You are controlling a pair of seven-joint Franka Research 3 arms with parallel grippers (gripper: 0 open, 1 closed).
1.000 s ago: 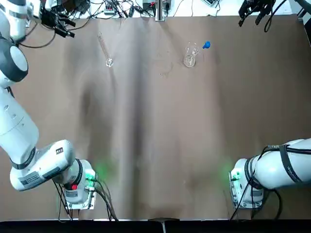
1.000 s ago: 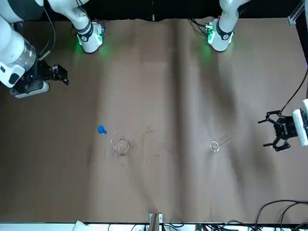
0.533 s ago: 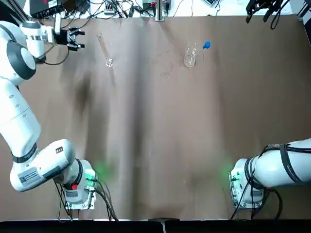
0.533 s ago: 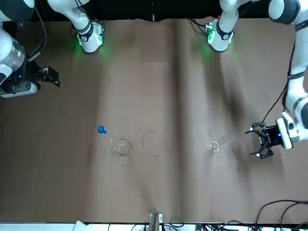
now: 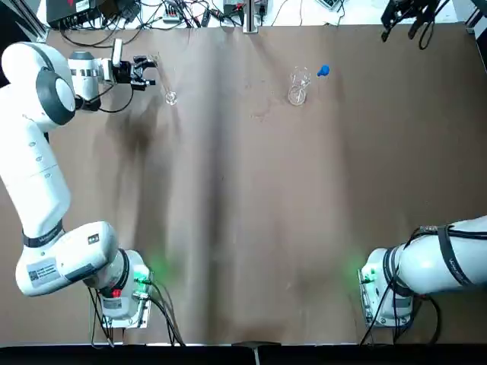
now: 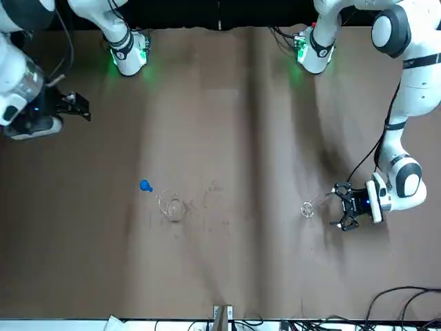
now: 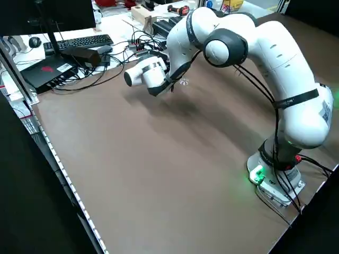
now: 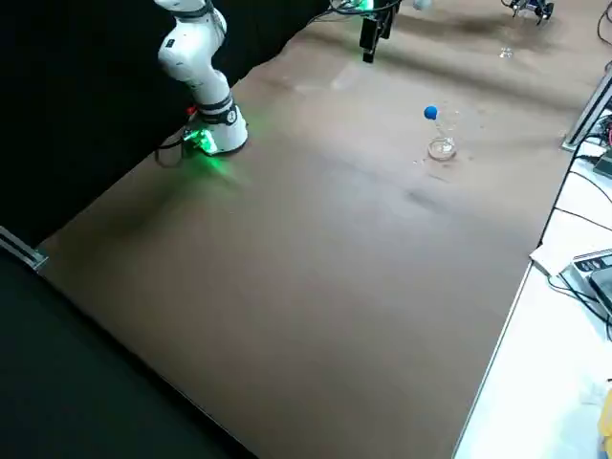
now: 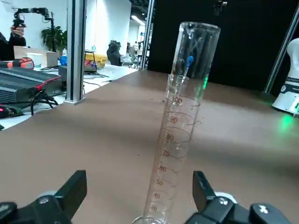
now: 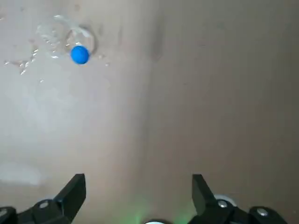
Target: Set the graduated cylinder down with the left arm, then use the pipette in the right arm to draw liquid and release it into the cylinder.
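Observation:
The graduated cylinder (image 5: pixel 169 95) stands upright on the brown table near its far left side, a tall narrow clear tube with red marks (image 9: pixel 176 122). My left gripper (image 5: pixel 148 71) hovers low right beside it, open. In the left wrist view the tube rises between the spread fingers (image 9: pixel 74 190) without touching them. The pipette's blue bulb (image 5: pixel 323 71) sticks out of a short clear beaker (image 5: pixel 297 90) at the far middle. My right gripper (image 5: pixel 403 15) hangs open above the far right corner, well away from the pipette (image 10: pixel 80 54). I cannot make out the liquid.
Cables, a metal post (image 5: pixel 249 15) and electronics crowd the table's far edge. A keyboard and devices (image 7: pixel 74 45) lie on the bench beyond the left arm. The arm bases (image 5: pixel 122 296) with green lights stand at the near corners.
My left gripper has swung in from the far left edge and now sits right next to the cylinder. The right gripper stayed around the far right corner. Cylinder, beaker and pipette have not moved.

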